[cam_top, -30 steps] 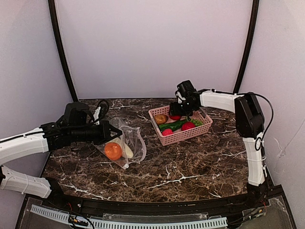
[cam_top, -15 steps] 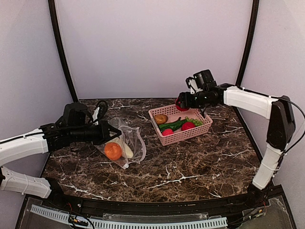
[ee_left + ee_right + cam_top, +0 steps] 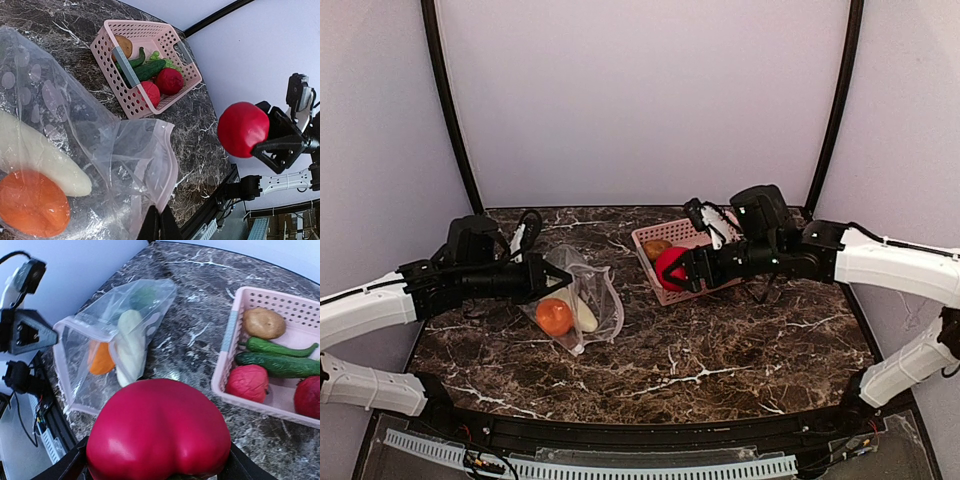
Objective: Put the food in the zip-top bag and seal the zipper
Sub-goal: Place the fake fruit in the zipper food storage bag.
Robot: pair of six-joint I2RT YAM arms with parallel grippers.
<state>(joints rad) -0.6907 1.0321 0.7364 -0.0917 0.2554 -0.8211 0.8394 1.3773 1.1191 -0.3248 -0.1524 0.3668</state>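
The clear dotted zip-top bag lies at the table's left with an orange fruit and a long cream-white vegetable inside. My left gripper is shut on the bag's pinkish mouth edge and holds it up. My right gripper is shut on a red tomato, held in the air between the basket and the bag. The tomato fills the bottom of the right wrist view. It also shows in the left wrist view. No slider shows on the zipper.
A pink slotted basket stands at the back centre, partly hidden by my right arm. In the left wrist view the basket holds a brown potato, green cucumbers and two red pieces.
My right gripper rose out of the basket with the red tomato, then swung forward and left toward the bag. My left gripper and the bag have hardly moved.
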